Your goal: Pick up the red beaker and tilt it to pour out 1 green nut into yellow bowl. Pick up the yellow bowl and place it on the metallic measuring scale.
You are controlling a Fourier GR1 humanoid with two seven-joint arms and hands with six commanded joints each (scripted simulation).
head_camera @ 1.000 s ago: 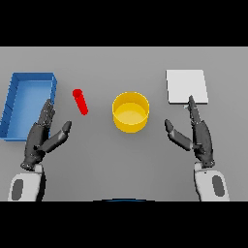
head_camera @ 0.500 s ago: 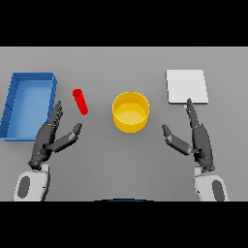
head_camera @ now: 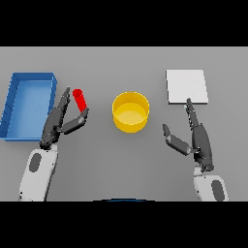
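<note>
Reaching up the left side of the frame, the left hand (head_camera: pixel 59 121) sits with its fingers straight and spread, the thumb angled out toward the right. It holds nothing. The red beaker (head_camera: pixel 80 100) stands between the long fingers and the thumb tip, just beside both; whether either touches it cannot be told from this view. Nothing of any green nut is visible from here.

Just left of that hand, in the upper left of the frame, lies the blue tray (head_camera: pixel 12 104), its right wall near the fingers.

At the centre of the frame sits the yellow bowl (head_camera: pixel 131 112), upright on the grey table (head_camera: pixel 121 160), well apart from both hands and a little right of the beaker.

In the upper right lies the metallic measuring scale (head_camera: pixel 187 86), a flat pale square. The right hand (head_camera: pixel 197 137) rests below it on the right side of the frame, open, fingers straight and pointing up so that the tip of the longest finger reaches the scale's lower edge; its thumb juts left. It grasps nothing.
</note>
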